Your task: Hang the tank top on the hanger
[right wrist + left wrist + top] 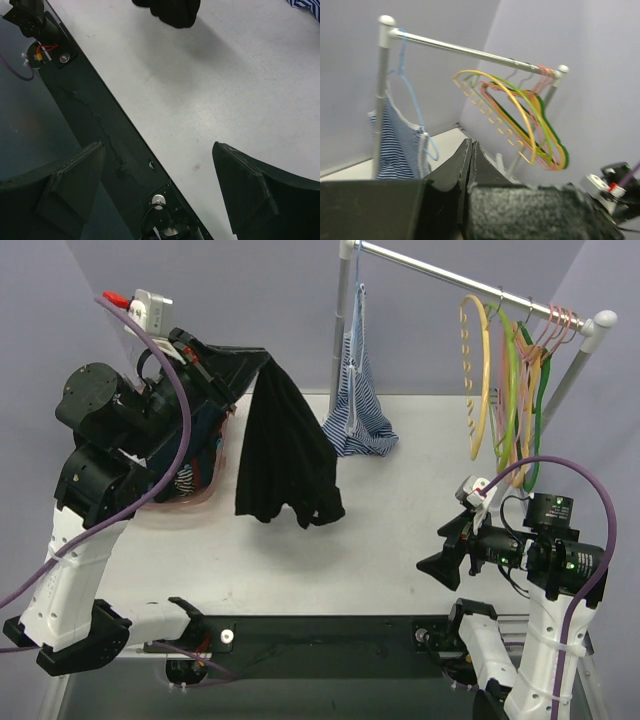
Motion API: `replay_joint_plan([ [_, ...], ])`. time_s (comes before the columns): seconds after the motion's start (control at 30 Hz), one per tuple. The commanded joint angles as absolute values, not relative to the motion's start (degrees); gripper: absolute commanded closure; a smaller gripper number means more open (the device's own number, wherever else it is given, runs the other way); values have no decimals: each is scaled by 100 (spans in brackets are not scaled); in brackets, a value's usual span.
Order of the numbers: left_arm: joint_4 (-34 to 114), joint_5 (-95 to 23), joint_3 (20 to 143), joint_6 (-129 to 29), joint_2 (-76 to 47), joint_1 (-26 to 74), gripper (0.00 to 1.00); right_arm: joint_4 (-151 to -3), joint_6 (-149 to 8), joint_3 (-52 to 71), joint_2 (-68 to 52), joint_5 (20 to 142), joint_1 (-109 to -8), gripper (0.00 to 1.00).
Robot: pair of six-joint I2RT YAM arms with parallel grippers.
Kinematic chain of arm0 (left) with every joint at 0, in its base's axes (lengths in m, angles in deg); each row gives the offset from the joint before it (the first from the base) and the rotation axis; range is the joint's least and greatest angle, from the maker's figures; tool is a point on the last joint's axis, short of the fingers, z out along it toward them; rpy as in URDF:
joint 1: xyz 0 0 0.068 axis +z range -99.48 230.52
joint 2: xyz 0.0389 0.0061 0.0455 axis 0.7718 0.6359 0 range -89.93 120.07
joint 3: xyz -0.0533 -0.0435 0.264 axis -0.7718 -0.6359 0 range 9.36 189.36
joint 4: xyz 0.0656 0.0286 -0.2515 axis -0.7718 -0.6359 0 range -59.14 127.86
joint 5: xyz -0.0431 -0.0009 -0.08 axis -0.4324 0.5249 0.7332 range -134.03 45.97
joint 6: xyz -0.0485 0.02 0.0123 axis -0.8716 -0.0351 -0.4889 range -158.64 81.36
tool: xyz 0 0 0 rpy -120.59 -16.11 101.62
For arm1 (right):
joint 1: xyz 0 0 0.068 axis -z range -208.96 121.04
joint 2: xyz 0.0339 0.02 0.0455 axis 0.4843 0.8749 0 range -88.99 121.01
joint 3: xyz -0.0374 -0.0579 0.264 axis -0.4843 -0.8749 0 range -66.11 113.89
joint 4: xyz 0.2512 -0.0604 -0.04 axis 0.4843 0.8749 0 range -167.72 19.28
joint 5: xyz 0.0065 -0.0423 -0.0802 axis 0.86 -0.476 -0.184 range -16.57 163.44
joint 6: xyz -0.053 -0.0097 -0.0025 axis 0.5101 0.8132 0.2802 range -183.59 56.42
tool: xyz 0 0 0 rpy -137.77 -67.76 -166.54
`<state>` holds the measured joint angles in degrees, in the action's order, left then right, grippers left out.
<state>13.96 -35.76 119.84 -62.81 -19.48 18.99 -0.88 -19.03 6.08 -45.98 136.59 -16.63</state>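
Observation:
The black tank top (pixel 285 450) hangs in the air from my left gripper (pixel 264 362), which is raised over the table's left-middle and shut on the top's upper edge. In the left wrist view the jaws (pixel 470 145) are pressed together. The yellow hanger (pixel 487 380) hangs on the rail at the back right, also seen in the left wrist view (pixel 506 91). My right gripper (pixel 438 562) is open and empty, raised near the front right. Its wrist view (pixel 160 175) shows the top's lower hem (pixel 170 10).
A blue-and-white striped garment (pixel 360 415) hangs at the left end of the metal rail (pixel 470 282). Green, orange and pink hangers (pixel 525 390) hang right of the yellow one. A pile of dark clothes (pixel 195 465) lies at the left. The table's dark front strip (pixel 100 125) lies under the right gripper.

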Motion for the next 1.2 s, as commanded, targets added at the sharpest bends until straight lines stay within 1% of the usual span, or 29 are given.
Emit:
replay_joint_plan([
  [0.0, 1246, -3515, 12222, -6018, -1830, 1221, 100, 129, -1920, 675, -4575, 13777, -1640, 7],
  [0.03, 1211, -3594, 12134, -5992, -1839, 1124, 100, 129, -1911, 684, -4575, 13768, -1640, 7],
  [0.17, 1472, -3691, 11134, -6148, -2136, 789, 100, 147, -1824, 649, -4592, 13768, -1657, 7],
  [0.2, 1587, -3674, 10505, -6210, -2207, 719, 100, 147, -1789, 640, -4592, 13777, -1666, 7],
  [0.37, 2237, -3875, 8717, -6562, -2673, 640, 99, 164, -1727, 631, -4522, 13838, -1727, 7],
  [0.4, 2308, -3937, 8471, -6554, -2744, 640, 91, 173, -1718, 623, -4504, 13856, -1728, 7],
  [0.43, 2353, -4103, 7981, -6554, -2805, 640, 70, 182, -1683, 614, -4496, 13908, -1745, 6],
  [0.47, 2414, -4191, 7785, -6554, -2928, 640, 57, 208, -1665, 614, -4478, 13926, -1771, 7],
  [0.53, 2493, -4358, 7241, -6484, -3060, 640, 39, 234, -1604, 605, -4425, 13970, -1824, 6],
  [0.57, 2537, -4359, 7064, -6466, -3209, 648, 24, 243, -1586, 605, -4399, 13997, -1894, 6],
  [0.7, 2836, -4289, 6404, -6431, -3596, 648, 7, 305, -1437, 614, -4259, 13997, -2122, 6],
  [0.77, 3082, -4131, 6001, -6553, -3833, 666, 3, 305, -1393, 666, -4188, 13918, -2280, 6],
  [0.9, 3460, -3833, 5314, -6966, -4097, 736, 3, 428, -1200, 816, -3872, 13682, -2798, 7],
  [1.17, 3092, -3902, 4435, -7450, -4712, 754, 3, 437, -831, 772, -3459, 13057, -3897, 7],
])
